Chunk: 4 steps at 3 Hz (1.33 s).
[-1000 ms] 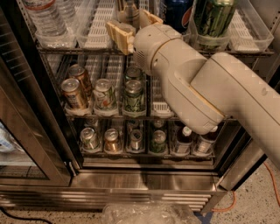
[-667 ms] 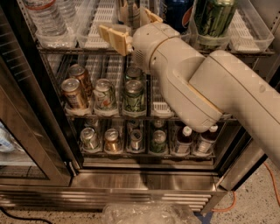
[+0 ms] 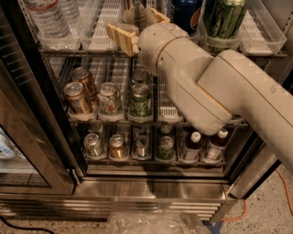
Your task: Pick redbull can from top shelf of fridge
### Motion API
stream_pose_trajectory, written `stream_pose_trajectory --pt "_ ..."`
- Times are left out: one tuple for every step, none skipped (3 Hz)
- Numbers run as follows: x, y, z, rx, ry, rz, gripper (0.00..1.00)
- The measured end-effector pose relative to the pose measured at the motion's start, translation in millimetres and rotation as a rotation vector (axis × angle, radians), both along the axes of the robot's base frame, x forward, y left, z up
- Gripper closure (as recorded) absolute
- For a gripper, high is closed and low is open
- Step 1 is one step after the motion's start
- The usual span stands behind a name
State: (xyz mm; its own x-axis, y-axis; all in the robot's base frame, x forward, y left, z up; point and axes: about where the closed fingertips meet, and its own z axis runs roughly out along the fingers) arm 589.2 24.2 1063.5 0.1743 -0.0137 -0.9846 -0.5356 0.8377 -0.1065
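fig. 1. the claw (image 3: 131,19), two tan ribbed fingers on a cream-coloured arm, reaches into the stainless-steel drinks fridge (image 3: 151,189) at the level of the top table (image 3: 104,23), the uppermost metal wire rack with white slotted plastic lane trays. the slim silver redbull can (image 3: 136,13) stands upright in a middle lane of this table, between the two fingers. the claw is spread wide and grips nothing; whether either finger touches the can cannot be told.

neighbours on the same table: a clear plastic water bottle (image 3: 46,18) to the left, a wider dark blue pepsi can (image 3: 185,13) just beside the claw on the right, and a green can (image 3: 222,18) further right.

risks, as judged: the can is tall and narrow, so if one finger meets it before the other during closing, it will probably tip or slide back along the lane. the right finger runs near the pepsi can and may knock it. closing too near the lid would give a weak hold that may slip on lifting.

change from the earlier frames: a second ago the fingers were closer together; the left finger has since swung outward, widening the gap around the can. the can itself has not moved.
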Motion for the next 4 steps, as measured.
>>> stream_pose_trajectory --pt "1.7 -0.7 0.8 -0.003 0.000 -0.001 0.44" --pt "4.6 -3.0 1.5 -0.005 0.002 -0.002 0.44" --pt "4.6 -2.9 1.5 -0.005 0.002 -0.002 0.63" --pt "4.6 -2.9 1.5 -0.005 0.002 -0.002 0.86"
